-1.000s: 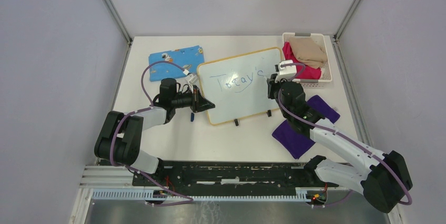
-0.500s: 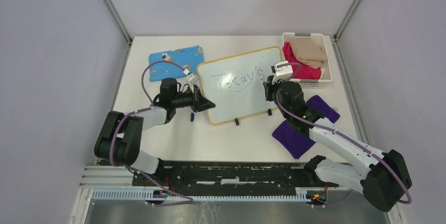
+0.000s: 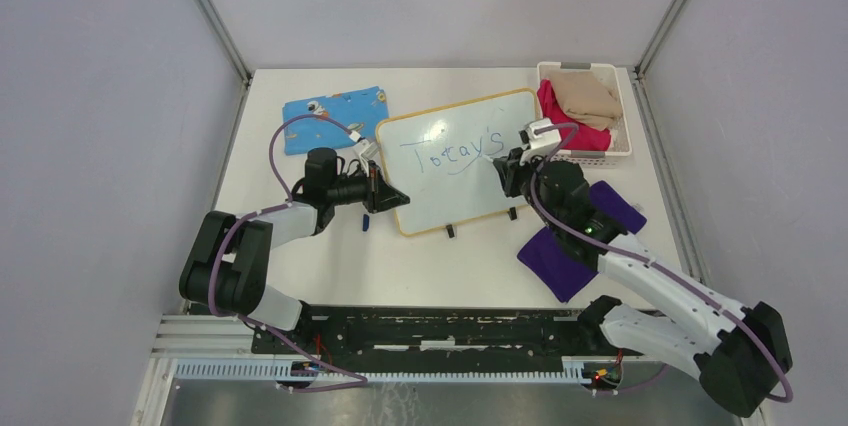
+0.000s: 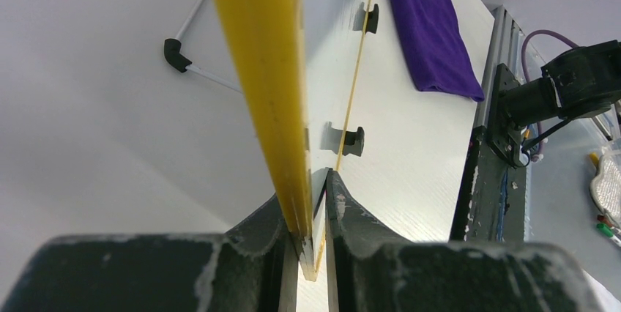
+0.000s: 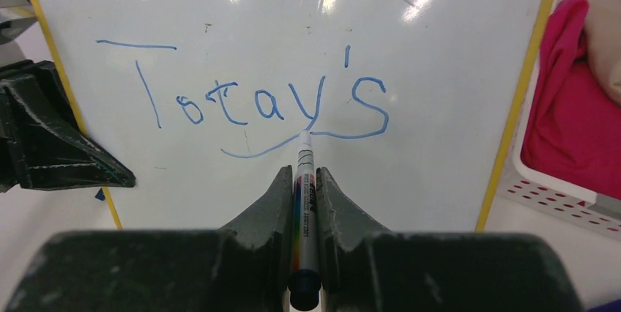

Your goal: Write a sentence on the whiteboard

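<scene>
In the left wrist view the whiteboard (image 4: 263,70) shows only edge-on, its writing hidden. The left fingers (image 4: 355,217) pinch its yellow rim. Glossy and round-cornered, with 2 black clips (image 3: 449,232), it sits mid-worktop (image 3: 300,266) between a blue patterned cloth (image 3: 335,116) and a perforated white basket (image 3: 600,157). The sentence (image 5: 249,103) is 1 thin blue word, roughly "Today's", over a curved stroke. The right fingers (image 5: 267,209) pinch a marker (image 5: 304,173), its tip at that stroke.

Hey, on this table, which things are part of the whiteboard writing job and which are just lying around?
In the job: whiteboard, blue writing, marker, left gripper clamping the board's edge, right gripper holding the marker.
Lying about: blue patterned cloth, purple cloth, basket holding pink cloth and tan cloth.
</scene>
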Robot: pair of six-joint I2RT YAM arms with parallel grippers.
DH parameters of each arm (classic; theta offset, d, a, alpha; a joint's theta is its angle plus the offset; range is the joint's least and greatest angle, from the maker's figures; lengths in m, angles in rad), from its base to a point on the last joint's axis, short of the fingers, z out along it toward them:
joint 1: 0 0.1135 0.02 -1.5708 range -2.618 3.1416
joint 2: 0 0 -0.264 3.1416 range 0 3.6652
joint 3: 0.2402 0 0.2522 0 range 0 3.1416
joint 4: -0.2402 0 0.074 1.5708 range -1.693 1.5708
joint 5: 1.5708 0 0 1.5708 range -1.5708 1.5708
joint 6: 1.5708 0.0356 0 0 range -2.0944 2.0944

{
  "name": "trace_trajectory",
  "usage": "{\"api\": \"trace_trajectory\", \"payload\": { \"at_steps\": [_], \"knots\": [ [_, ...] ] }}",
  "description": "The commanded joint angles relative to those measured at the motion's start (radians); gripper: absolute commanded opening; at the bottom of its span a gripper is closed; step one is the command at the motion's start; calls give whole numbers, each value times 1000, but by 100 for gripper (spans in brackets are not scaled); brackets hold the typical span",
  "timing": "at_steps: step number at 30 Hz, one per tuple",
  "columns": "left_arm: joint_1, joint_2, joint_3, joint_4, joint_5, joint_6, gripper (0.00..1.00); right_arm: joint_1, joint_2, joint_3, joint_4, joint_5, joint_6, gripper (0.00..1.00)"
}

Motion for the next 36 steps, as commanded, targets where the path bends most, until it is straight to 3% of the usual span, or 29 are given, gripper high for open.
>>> {"api": "trace_trajectory", "payload": {
  "at_steps": [1,6,15,22,36],
  "knots": [
    [-20,6,4,-73,-75,118,18,24,-157,-42,55,-7,-80,0],
    [-20,8,7,-78,-76,118,18,226,-203,-80,81,123,-224,0],
    [-20,11,10,-91,-83,126,18,503,-44,-157,290,288,-342,0],
    [-20,17,12,-91,-84,125,18,549,85,-151,429,283,-331,0],
    [-20,18,12,-91,-85,125,18,558,275,-69,476,266,-268,0]
  ]
}}
